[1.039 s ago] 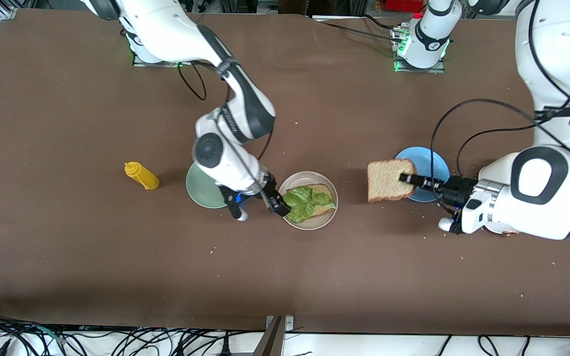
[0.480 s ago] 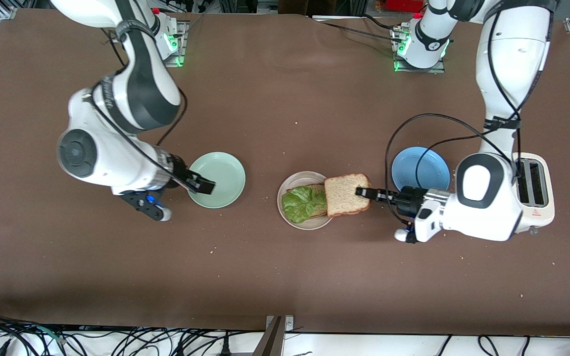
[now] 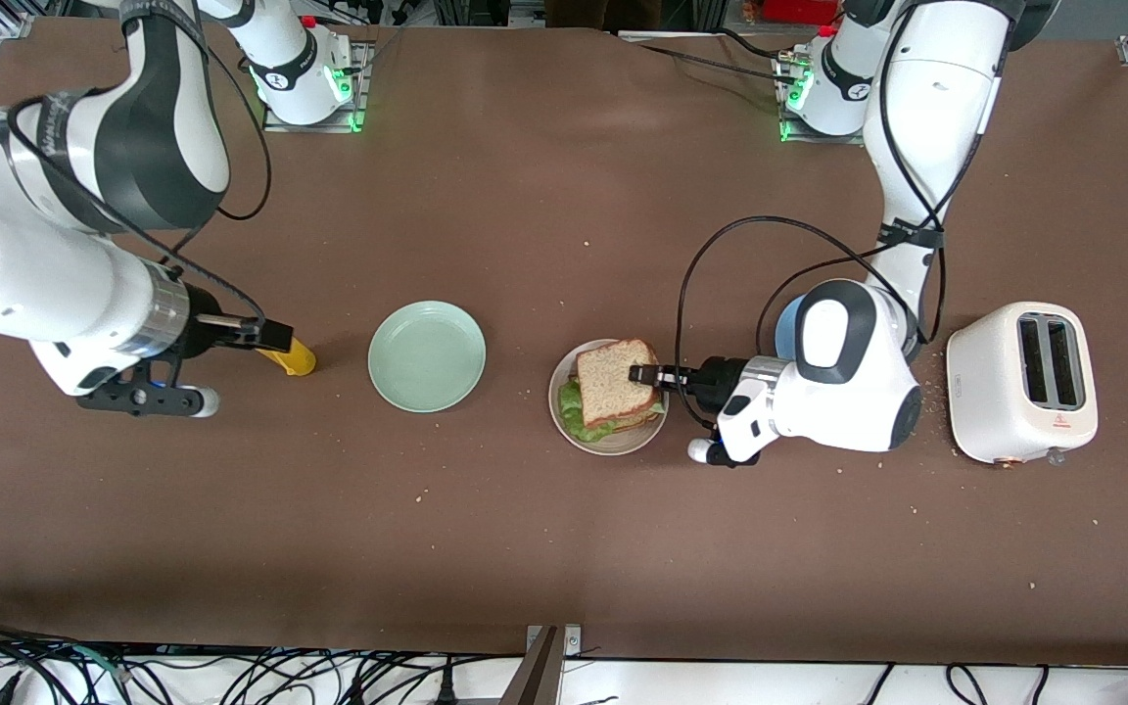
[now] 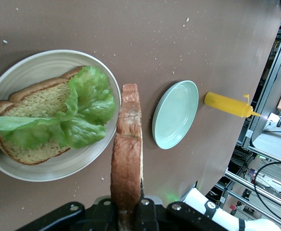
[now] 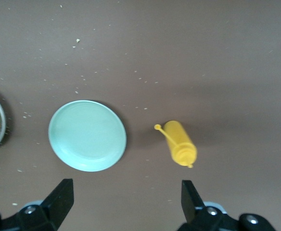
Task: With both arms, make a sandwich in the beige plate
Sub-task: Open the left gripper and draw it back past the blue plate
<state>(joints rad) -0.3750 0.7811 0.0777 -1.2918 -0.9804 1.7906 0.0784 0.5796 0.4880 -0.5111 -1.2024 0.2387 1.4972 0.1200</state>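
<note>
Your sandwich [image 3: 613,397] was nearly built: the lower slice [image 4: 32,118] and the lettuce [image 4: 78,115] lay in the beige plate [image 3: 564,421], which sat on the bench [image 3: 564,548] between the mint-green plate [image 3: 426,355] and the blue plate [image 3: 785,318]. The top slice [image 3: 614,382] was over them, pinched by its edge in the left end effector [image 3: 644,374], whose fingers were clamped on it.

Your main risk was in the release. From the left wrist view the slice stood off to one side of the stack, over the plate's rim, though the front view showed it squarely over the lettuce; I could not tell which was truer. If you had let go while it was offset, it might have tipped off the rim onto the bench. If the fingers had dragged on the crust while pulling out, they could have slid the slice and pulled the lettuce askew. Pressing down too hard might have shifted the plate.

The right end effector [image 5: 126,199] hung with its fingers spread wide over the bench by the yellow squeeze bottle [image 3: 288,356], waiting well clear. The toaster [image 3: 1022,395] stood at the left arm's end of the bench.
</note>
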